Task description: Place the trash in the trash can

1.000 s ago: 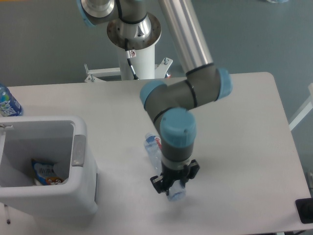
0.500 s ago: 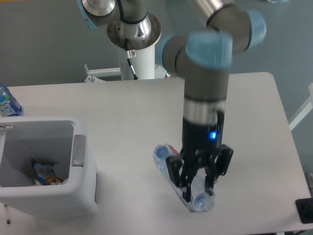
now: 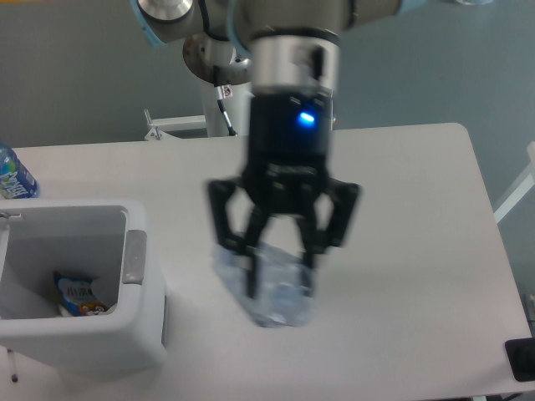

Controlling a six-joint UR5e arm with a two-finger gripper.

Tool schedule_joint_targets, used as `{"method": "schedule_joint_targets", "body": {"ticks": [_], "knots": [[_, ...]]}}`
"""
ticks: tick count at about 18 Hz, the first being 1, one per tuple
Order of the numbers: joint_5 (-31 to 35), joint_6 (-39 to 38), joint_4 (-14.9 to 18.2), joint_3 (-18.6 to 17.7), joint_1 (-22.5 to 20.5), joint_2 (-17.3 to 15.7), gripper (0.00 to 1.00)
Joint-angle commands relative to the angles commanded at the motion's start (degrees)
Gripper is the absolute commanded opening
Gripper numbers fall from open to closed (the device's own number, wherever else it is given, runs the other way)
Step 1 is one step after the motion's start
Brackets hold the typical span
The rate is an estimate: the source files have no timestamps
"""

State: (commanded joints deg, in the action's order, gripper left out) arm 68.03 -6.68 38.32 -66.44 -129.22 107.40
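The gripper (image 3: 280, 271), its fingers squeezed on the clear plastic bottle (image 3: 266, 292), had lifted it off the table (image 3: 418, 209), so the white trash can (image 3: 134, 276) came next.

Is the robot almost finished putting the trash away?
About halfway, it seems. Something is already in the bin: a snack packet shows at the bottom, with a bit of white beside it that I can't identify. In hand: the tool grips the clear bottle above the table. Left to do: carry the bottle left over the bin and let go.
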Motion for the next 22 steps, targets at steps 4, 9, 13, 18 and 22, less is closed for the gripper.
{"method": "schedule_joint_targets", "body": {"ticks": [4, 9, 13, 18, 22], "knots": [[0.18, 0.18, 0.00, -1.49, 6.33, 0.00, 0.55], [0.18, 0.18, -0.09, -6.32, 11.00, -0.35, 0.72], [0.09, 0.44, -0.09, -6.86, 11.09, -1.14, 1.00], [0.44, 0.44, 0.26, -7.47, 8.20, -1.67, 1.00], [0.53, 1.14, 0.18, -7.13, -0.75, -1.76, 1.00]]}}
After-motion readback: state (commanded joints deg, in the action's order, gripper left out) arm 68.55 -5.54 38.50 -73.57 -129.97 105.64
